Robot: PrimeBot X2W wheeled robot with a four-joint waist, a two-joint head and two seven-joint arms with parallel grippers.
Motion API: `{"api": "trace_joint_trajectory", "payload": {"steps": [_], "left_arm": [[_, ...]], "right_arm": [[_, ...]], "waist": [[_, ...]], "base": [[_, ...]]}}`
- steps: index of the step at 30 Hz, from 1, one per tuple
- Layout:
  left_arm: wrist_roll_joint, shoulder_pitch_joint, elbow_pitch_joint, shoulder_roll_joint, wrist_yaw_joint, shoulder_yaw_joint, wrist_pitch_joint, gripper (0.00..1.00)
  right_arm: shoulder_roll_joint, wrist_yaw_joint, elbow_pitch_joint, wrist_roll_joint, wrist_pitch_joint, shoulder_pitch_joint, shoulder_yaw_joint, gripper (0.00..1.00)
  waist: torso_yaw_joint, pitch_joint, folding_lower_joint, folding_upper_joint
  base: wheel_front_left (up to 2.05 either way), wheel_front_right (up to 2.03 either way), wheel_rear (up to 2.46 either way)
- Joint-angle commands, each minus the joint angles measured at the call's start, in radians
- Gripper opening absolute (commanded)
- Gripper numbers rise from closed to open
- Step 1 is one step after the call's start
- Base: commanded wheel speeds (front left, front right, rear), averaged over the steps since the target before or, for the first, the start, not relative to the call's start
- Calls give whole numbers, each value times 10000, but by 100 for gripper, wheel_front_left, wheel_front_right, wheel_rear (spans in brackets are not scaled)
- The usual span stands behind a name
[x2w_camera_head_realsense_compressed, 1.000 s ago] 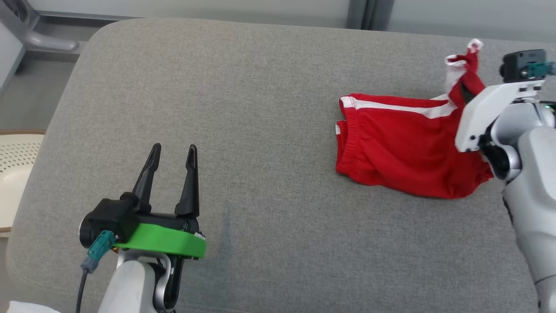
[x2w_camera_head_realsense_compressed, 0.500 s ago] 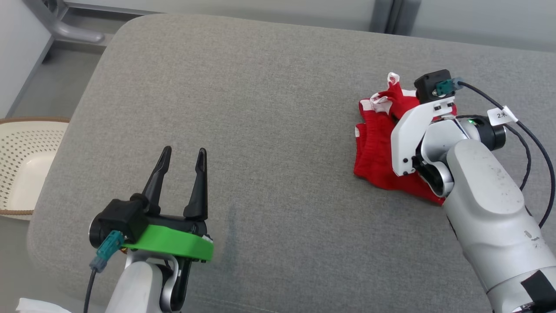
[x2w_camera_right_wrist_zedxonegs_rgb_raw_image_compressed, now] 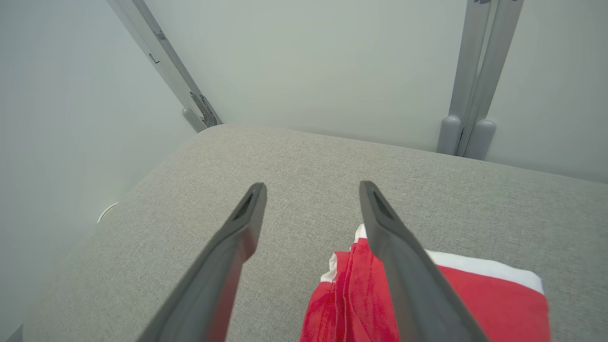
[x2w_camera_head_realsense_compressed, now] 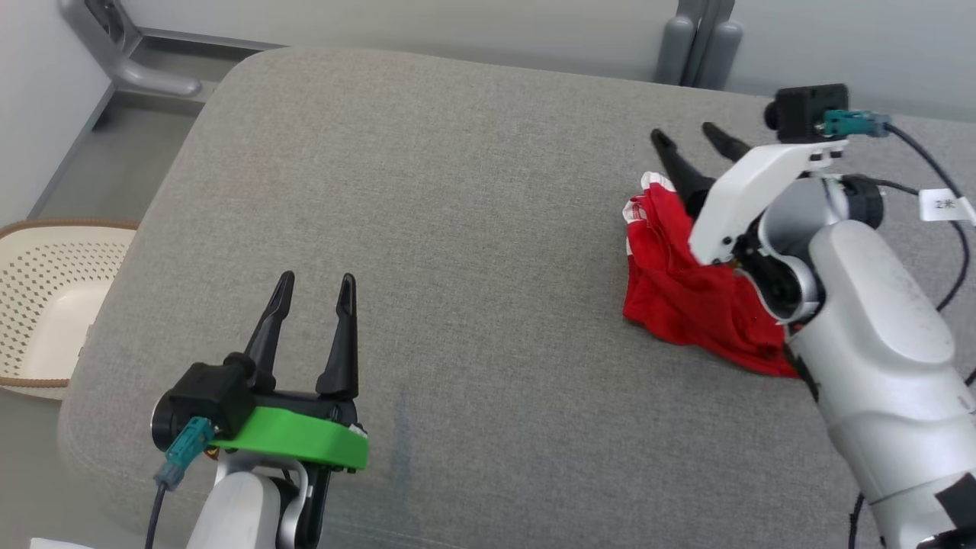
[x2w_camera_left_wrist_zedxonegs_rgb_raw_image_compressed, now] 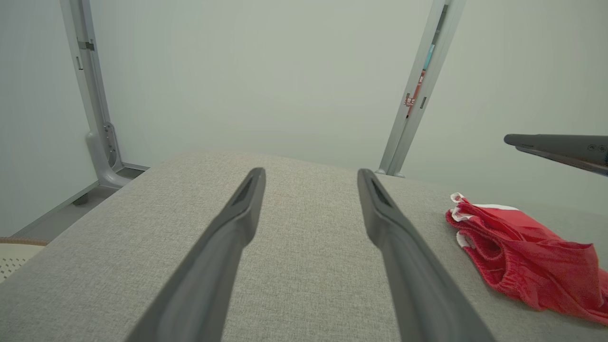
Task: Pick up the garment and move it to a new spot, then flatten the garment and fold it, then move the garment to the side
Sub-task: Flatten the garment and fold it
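While the red garment (x2w_camera_head_realsense_compressed: 679, 297) lies bunched at the right of the grey cushion (x2w_camera_head_realsense_compressed: 457, 191), just beneath the right gripper (x2w_camera_head_realsense_compressed: 682, 131), whose spread fingers hold nothing, the left gripper (x2w_camera_head_realsense_compressed: 316, 278), equally wide and empty, hovers well apart, leaving the right arm nearer.

The crumpled red fabric garment (x2w_camera_head_realsense_compressed: 690, 305) has white trim. The woven upholstered cushion (x2w_camera_head_realsense_compressed: 457, 229) is plain grey.
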Motion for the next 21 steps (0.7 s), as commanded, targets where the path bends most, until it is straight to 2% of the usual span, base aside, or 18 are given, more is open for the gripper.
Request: {"api": "trace_joint_trajectory", "payload": {"steps": [1, 4, 7, 8, 9, 10, 15, 21], "left_arm": [[35, 208, -11, 19, -19, 13, -22, 100], [40, 265, -13, 18, -19, 7, -22, 100], [22, 308, -43, 18, -19, -23, -22, 100], [15, 304, -67, 18, -19, -27, -22, 100], [14, 287, -89, 18, -19, -28, -22, 100], [7, 252, -109, 18, -20, -19, -22, 100], [-7, -31, -136, 18, -20, -14, -22, 100], [97, -197, -28, 18, -20, 32, -22, 100]], "right_arm": [[-227, -13, -79, -140, -177, 249, -134, 100], [-792, -13, -156, -893, -612, 781, -703, 100], [-1072, -12, -88, -1620, -871, 1374, -1268, 100], [-1102, -12, -29, -1845, -959, 1614, -1505, 97], [-1073, -10, 37, -1964, -1013, 1789, -1676, 57], [-1040, -9, 113, -2186, -1090, 1980, -1757, 0], [-746, -9, 627, -2602, -1110, 2397, -1439, 0], [-307, -9, 1061, -2551, -1150, 2212, -67, 0]], "waist": [[-147, -154, 0, 0], [-287, -286, 0, 0], [-363, -307, 0, 0], [-393, -283, 0, 0], [-415, -251, 0, 0], [-441, -194, 0, 0], [-502, 85, 0, 0], [-510, 215, 0, 0]], "base": [[0, 0, 0], [0, 0, 0], [0, 0, 0], [0, 0, 0], [0, 0, 0], [0, 0, 0], [0, 0, 0], [0, 0, 0]]}}
